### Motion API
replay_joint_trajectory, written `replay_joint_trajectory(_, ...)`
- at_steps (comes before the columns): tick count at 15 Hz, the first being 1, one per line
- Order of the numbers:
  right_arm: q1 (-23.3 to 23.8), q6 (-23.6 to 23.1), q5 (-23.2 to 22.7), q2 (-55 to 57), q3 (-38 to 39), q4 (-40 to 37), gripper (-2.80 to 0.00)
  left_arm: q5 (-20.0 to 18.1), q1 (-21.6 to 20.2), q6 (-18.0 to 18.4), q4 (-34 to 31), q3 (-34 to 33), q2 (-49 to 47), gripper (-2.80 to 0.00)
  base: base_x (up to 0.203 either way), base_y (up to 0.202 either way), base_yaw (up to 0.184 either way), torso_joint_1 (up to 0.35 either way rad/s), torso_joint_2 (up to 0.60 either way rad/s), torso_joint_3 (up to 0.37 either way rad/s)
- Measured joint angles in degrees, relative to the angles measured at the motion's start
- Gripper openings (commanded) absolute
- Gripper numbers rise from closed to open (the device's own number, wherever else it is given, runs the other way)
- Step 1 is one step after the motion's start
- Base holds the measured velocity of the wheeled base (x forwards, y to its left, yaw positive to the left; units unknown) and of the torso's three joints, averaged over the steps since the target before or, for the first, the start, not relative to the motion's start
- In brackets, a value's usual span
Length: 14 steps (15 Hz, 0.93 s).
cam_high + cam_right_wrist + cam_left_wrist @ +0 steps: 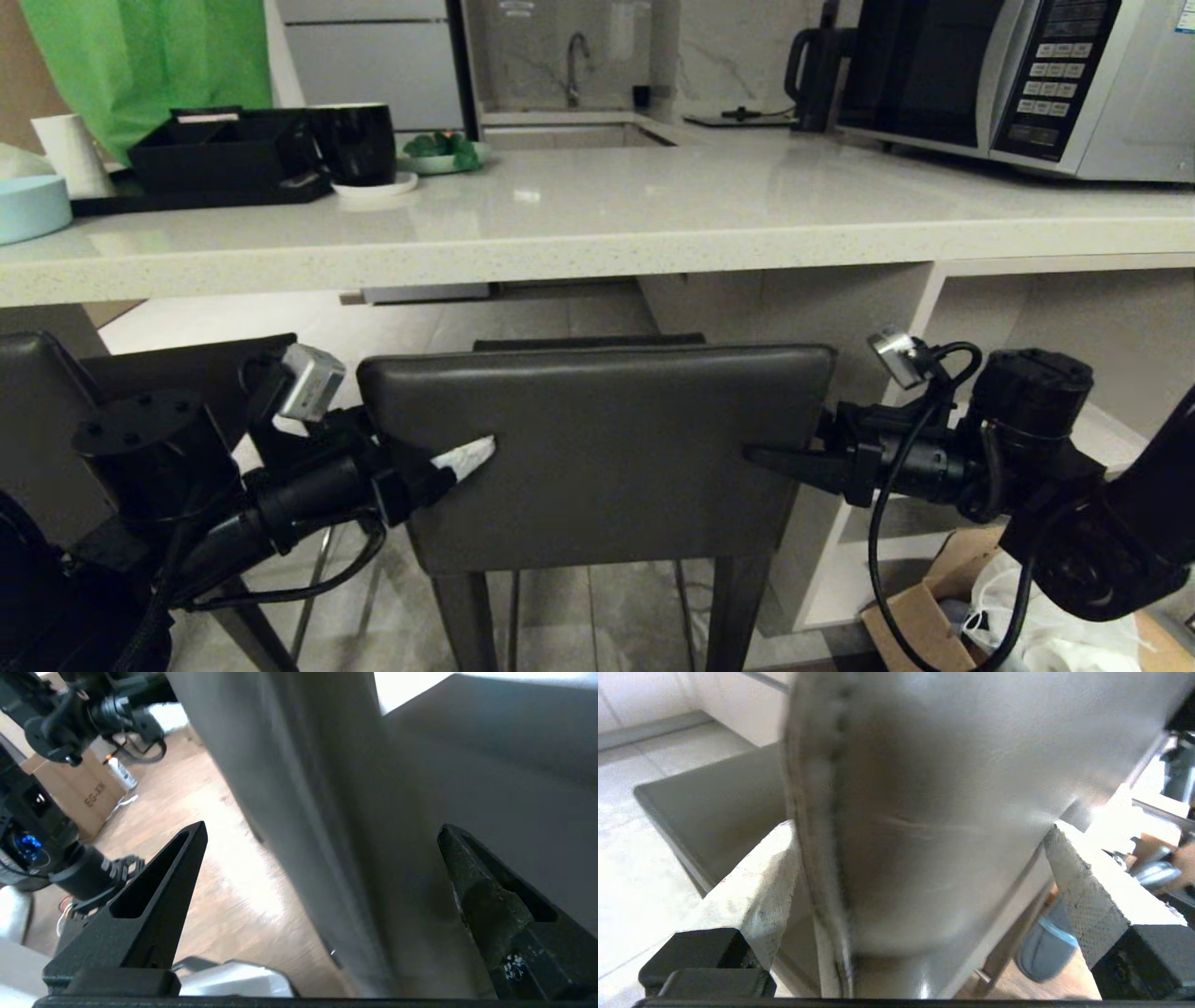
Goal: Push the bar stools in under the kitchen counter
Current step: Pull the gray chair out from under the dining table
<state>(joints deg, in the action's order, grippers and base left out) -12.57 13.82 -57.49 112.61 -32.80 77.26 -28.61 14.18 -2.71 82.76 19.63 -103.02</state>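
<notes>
The dark grey leather bar stool (597, 448) with its low rectangular backrest stands before the thick off-white stone-look kitchen counter (579, 233), seat partly under the worktop edge. The left gripper (920, 877) and right gripper (322, 858) (both with fingers spread wide) straddle opposite side edges of the backrest.

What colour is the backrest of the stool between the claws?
Dark grey leather backrest, clearest in the head view.

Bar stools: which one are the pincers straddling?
The centre bar stool, its backrest edges sitting between the open fingers of the left pincer and right pincer. The other stool, far left, is untouched.
</notes>
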Motion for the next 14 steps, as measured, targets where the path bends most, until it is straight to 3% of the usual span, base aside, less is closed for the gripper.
replay_joint_trajectory(2, -0.13, -0.18, 0.39, 0.76, 0.5, 0.07, 0.0, 1.03, 0.95, 0.63, 0.43, -0.53, -1.12, 0.0, 0.0, 0.0, 0.0, 0.0, 0.0, 0.0)
replay_joint_trajectory(5, -0.31, -0.16, 0.66, 1.06, 0.61, 0.07, 0.0, 1.47, 1.31, 5.01, 0.47, -2.99, -2.46, 0.0, 0.0, 0.0, 0.0, 0.0, 0.0, 0.0)
replay_joint_trajectory(14, -2.65, -0.16, 0.99, 1.58, -0.5, 0.13, 0.0, 1.09, 1.83, 5.38, 4.11, -4.62, -4.65, 0.0, 0.0, 0.0, 0.0, 0.0, 0.0, 0.0)
